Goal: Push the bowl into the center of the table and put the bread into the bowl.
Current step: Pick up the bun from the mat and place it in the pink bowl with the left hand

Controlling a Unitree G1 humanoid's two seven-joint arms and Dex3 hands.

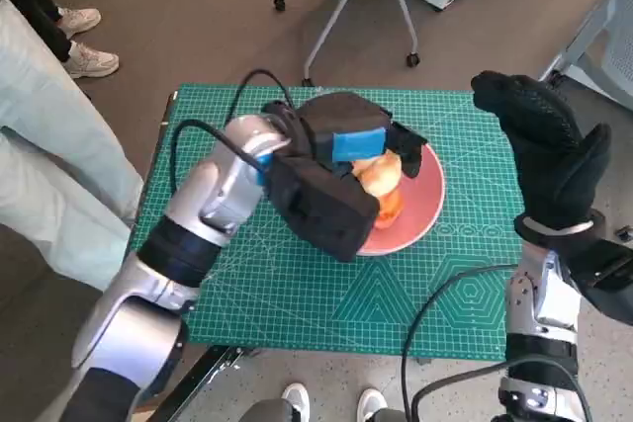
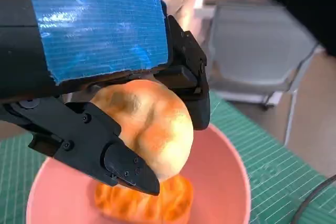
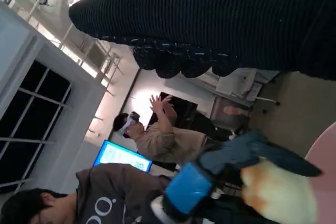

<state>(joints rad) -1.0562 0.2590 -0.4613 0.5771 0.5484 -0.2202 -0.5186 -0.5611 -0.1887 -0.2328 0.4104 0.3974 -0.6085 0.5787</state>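
Black blue-taped left hand (image 1: 341,160) grips round golden bread roll (image 2: 149,127) over shallow pink bowl (image 1: 420,210); gloved right hand (image 1: 549,150) raised, fingers apart, empty. Roll likely light, soft, squashable.

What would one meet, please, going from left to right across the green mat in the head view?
Left forearm → left hand holding the bread → pink bowl → gloved right hand.
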